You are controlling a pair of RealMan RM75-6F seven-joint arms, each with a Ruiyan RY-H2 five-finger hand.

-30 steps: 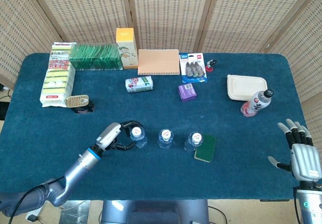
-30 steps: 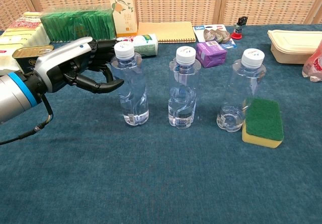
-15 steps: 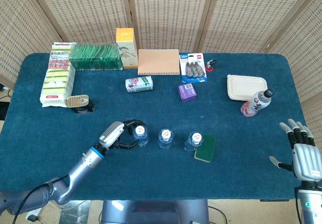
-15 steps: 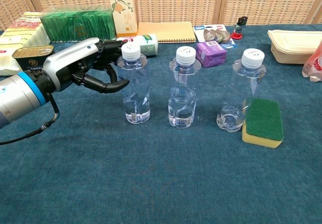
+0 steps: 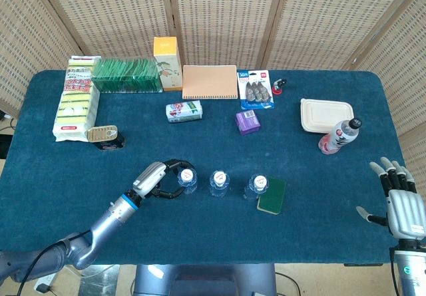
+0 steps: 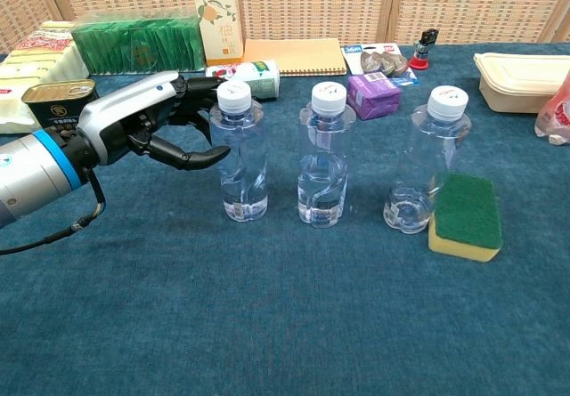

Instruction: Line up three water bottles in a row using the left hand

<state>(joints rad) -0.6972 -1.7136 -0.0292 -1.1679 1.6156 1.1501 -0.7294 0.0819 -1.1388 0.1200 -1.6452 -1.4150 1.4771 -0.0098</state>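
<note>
Centre frame, three clear bottles stand in a row; the left hand [image 6: 151,125] cups the leftmost bottle [image 6: 240,156] — whether it grips is unclear. Light, thin-walled, likely slippery — best held mid-body.

Left arm is reaching in from 7 o'clock, silver forearm with a blue wrist band. Left hand [image 6: 147,125] is lying on its side, dark fingers [image 6: 191,157] curling toward 3 o'clock, apart from one another and gripping nothing. Right hand [image 5: 402,201] is sitting at the 4 o'clock edge, back up, fingers pointing to 12 o'clock, thumb out toward 9.
</note>
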